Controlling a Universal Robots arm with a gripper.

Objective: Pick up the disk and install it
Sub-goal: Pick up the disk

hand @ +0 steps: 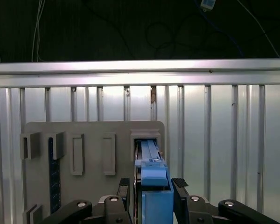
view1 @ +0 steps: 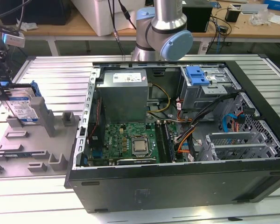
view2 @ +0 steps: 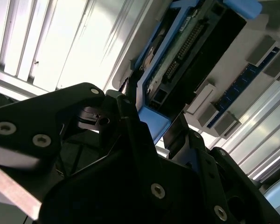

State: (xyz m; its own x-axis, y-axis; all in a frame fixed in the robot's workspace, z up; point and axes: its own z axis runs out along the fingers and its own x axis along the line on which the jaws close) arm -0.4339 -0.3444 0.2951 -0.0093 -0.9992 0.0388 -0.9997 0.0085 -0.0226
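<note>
at the exterior view's left, the disk point(view1: 24, 106) stands on edge in the grey rack point(view1: 42, 140), well apart from the open case point(view1: 177, 183), the gripper point(hand: 154, 186) fingers point(hand: 179, 186) still part open astride its blue bracket, so the pickup looks barely begun, installing not yet done.
</note>
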